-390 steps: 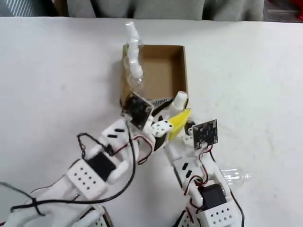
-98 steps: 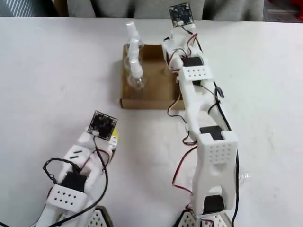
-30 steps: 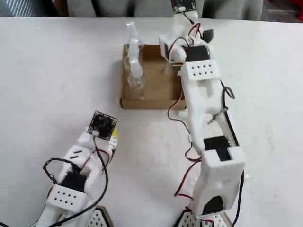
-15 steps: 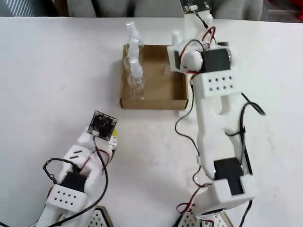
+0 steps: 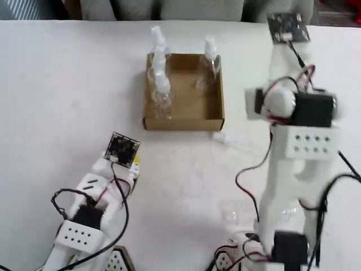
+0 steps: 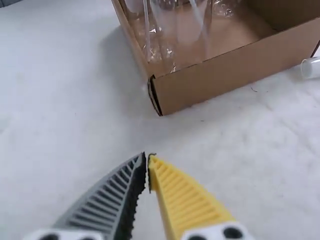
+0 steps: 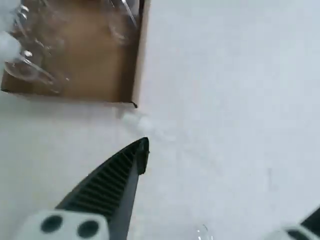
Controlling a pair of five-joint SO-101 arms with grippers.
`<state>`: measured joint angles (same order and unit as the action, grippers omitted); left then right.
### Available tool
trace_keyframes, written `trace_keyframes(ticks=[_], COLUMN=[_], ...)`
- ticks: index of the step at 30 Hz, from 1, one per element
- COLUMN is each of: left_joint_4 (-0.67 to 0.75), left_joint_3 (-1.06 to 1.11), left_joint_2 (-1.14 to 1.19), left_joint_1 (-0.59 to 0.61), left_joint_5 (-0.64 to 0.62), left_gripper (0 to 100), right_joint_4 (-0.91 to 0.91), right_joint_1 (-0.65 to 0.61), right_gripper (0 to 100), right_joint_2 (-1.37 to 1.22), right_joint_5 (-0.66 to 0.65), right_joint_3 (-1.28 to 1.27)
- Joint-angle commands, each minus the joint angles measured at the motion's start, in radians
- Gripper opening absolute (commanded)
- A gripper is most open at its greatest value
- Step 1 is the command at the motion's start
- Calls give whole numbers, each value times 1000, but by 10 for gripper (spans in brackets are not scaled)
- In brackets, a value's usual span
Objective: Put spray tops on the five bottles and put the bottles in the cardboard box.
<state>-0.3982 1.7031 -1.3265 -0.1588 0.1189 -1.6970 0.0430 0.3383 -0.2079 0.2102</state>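
The cardboard box (image 5: 184,121) sits at the table's middle back. A row of clear bottles with spray tops (image 5: 160,73) stands along its left wall, and one more capped bottle (image 5: 208,63) stands in its back right corner. A loose spray top (image 5: 228,137) lies on the table just off the box's front right corner, also in the left wrist view as the spray top (image 6: 311,67). My left gripper (image 6: 147,164) is shut and empty, low over the table in front of the box (image 6: 235,70). My right gripper (image 7: 227,185) hangs open and empty, high above the table right of the box (image 7: 75,70).
The raised right arm (image 5: 296,141) covers the table's right side. A faint clear item, seemingly a bottle (image 5: 231,214), lies near that arm's base. The left arm (image 5: 93,209) rests at the front left. White table stretches left of the box.
My right arm has lifted from the box's back right corner and swung out to the right, leaving a capped bottle standing there. The left arm has kept still.
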Motion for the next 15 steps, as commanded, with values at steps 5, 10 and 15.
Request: trace_keyframes(ticks=[5,10,15], left_joint_4=[-12,-12,-12], left_joint_3=[-3,-3,-3], left_joint_2=[-18,-18,-18], left_joint_1=[10,10,10], left_joint_5=[6,6,6], left_gripper=[22,22,22], right_joint_4=[-21,2,107], right_joint_1=[236,386,527], right_gripper=[479,479,396], right_joint_2=[231,341,429], right_joint_5=[-218,-382,-489], right_joint_3=[-384,-624,-818])
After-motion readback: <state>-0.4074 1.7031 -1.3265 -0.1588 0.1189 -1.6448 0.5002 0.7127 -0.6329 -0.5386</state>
